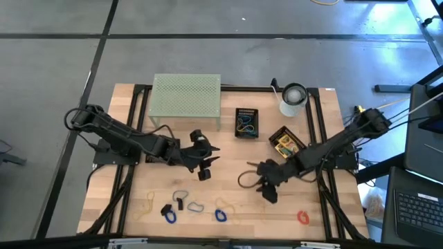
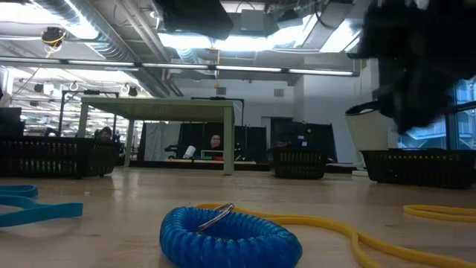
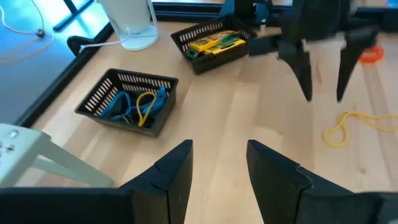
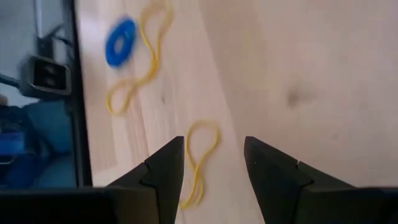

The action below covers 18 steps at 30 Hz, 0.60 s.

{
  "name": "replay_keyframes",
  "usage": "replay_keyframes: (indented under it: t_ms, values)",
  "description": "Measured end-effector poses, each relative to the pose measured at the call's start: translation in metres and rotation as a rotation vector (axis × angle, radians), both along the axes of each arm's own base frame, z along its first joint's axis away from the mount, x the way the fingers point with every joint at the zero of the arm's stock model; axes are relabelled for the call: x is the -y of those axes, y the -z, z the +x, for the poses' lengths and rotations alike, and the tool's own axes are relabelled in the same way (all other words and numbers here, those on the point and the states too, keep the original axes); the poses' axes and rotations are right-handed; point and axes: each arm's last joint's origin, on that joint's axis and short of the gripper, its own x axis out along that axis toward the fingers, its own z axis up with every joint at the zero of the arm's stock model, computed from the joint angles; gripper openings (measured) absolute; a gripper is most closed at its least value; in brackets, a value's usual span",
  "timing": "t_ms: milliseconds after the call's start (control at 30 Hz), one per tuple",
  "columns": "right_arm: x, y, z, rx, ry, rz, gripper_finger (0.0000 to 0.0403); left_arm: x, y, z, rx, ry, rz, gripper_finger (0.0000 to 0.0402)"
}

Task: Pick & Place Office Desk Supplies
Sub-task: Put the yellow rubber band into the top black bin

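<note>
My left gripper (image 1: 205, 164) (image 3: 217, 168) hovers open over bare wood at mid-table. My right gripper (image 1: 266, 188) (image 4: 214, 163) is open too, above a thin yellow rubber band (image 4: 199, 158) that lies flat on the wood and touches neither finger. Along the near edge lie a blue coil loop (image 1: 220, 215) (image 2: 230, 234), a blue clip (image 1: 168, 214), a grey loop (image 1: 181, 197), a small black clip (image 1: 180, 205), a red loop (image 1: 302, 217) and more rubber bands (image 1: 145, 204). Yellow-green crayon boxes (image 3: 214, 43) lie in a black basket (image 1: 287, 142).
A second black basket (image 1: 246, 122) (image 3: 127, 102) holds blue and yellow loops. A pale-green mesh stand (image 1: 185, 95) and a white bin (image 1: 293, 99) stand at the far side. Black frame rails run along the table's left and right edges. Bare wood lies between the two grippers.
</note>
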Motion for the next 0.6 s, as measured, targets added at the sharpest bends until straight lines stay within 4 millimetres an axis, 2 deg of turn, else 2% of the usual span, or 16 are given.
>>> replay_keyframes:
  t_ms: [133, 300, 467, 600]
  values:
    - [-0.017, 0.021, -0.004, -0.111, 0.036, 0.029, 0.0169, 0.007, 0.000, -0.002, 0.014, -0.003, -0.039, 0.0145]
    - [-0.030, 0.042, -0.008, -0.175, 0.001, -0.008, 0.0169, 0.018, -0.001, -0.005, 0.031, 0.028, -0.056, 0.0145]
    - [-0.044, 0.053, -0.009, -0.111, -0.116, -0.088, 0.0168, 0.030, -0.003, -0.008, 0.056, 0.060, -0.076, 0.0145]
    - [-0.052, 0.055, -0.010, -0.013, -0.187, -0.194, 0.0168, 0.037, -0.003, -0.011, 0.057, 0.081, -0.077, 0.0145]
